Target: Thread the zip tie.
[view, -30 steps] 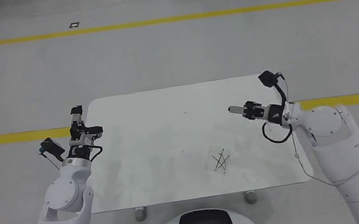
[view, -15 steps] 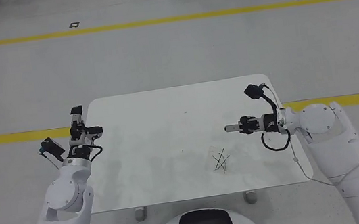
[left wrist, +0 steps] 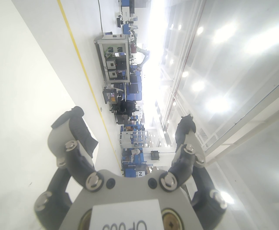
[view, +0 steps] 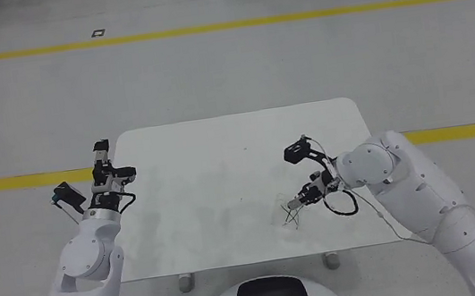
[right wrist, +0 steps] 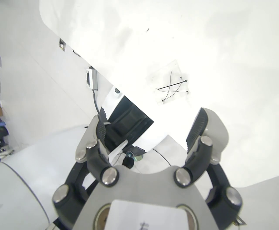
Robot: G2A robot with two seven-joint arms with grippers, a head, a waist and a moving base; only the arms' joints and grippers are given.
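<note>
Zip ties [right wrist: 173,88], thin and black, lie crossed in a small heap near the front edge of the white surface [view: 212,160], toward its right side. Right gripper [view: 297,202] hangs close by them, jaws apart and empty. Left gripper [left wrist: 130,115] sits at the left edge, jaws also apart

The zip ties [right wrist: 172,85] are black, the bench [view: 214,178] plain white, and the floor [view: 209,70] pale grey crossed by two yellow lines [view: 222,26].
</note>
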